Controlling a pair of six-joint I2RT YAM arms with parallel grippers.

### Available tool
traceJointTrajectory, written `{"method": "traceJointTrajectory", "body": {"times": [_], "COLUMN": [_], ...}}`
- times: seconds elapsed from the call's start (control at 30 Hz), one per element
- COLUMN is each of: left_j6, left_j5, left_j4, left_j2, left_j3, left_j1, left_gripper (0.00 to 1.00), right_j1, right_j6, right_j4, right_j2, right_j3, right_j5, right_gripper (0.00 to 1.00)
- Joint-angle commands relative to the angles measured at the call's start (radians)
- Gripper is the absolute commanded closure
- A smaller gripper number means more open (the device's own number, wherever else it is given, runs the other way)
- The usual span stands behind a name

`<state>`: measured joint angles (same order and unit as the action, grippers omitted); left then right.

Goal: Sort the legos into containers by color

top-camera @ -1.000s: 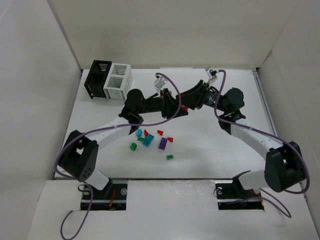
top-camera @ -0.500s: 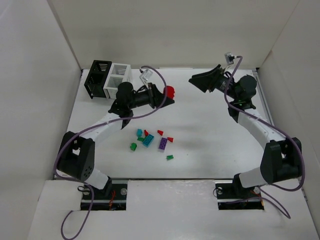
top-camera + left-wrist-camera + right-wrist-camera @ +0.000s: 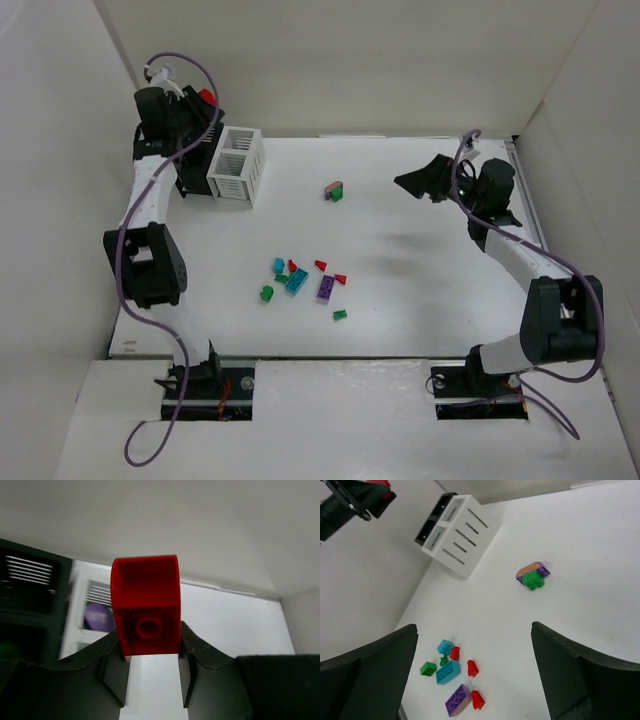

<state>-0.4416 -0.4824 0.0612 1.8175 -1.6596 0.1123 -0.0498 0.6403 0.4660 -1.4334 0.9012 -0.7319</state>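
Left pincer (image 3: 152, 647) grips a red brick (image 3: 146, 602); only its wrist view reveals a purple piece (image 3: 97, 618) inside the white bin (image 3: 84, 587). Right pincer (image 3: 474, 630) gapes wide.

left claw (image 3: 150, 647) raised, clamped, right claw (image 3: 475, 672) spread

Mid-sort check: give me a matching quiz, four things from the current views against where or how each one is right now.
Things:
1. red brick
2. purple-and-green stack
3. white bin
4. right fingers

States:
A. open, empty
B. alone on the table, away from the cluster
C. clamped in the left fingers
D. next to the black bin

Pairs: 1-C, 2-B, 3-D, 4-A
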Motion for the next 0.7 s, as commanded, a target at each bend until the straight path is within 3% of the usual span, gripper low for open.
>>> {"method": "traceJointTrajectory", "body": {"times": [0.0, 0.13, 0.27, 0.6, 0.67], "left_j6": [0.043, 0.076, 0.086, 0.063, 0.063], "left_j5": [0.091, 0.189, 0.209, 0.222, 0.211], "left_j4": [-0.156, -0.256, -0.291, -0.231, -0.222], "left_j2": [0.142, 0.304, 0.416, 0.470, 0.470], "left_j3": [-0.159, -0.436, -0.587, -0.600, -0.579], "left_j1": [0.055, 0.055, 0.066, 0.075, 0.075], "left_gripper": [1.00, 1.00, 1.00, 1.00, 0.91], "right_j1": [0.015, 0.025, 0.034, 0.034, 0.034], "right_j6": [-0.122, -0.148, -0.157, -0.139, -0.139], "right_j4": [-0.110, -0.165, -0.187, -0.196, -0.196], "right_j2": [0.048, 0.035, 0.014, -0.059, -0.068], "right_j3": [0.008, 0.008, 0.008, 0.037, 0.038], "right_j5": [0.066, 0.115, 0.124, 0.103, 0.094], "right_gripper": [0.00, 0.00, 0.00, 0.00, 0.00]}}
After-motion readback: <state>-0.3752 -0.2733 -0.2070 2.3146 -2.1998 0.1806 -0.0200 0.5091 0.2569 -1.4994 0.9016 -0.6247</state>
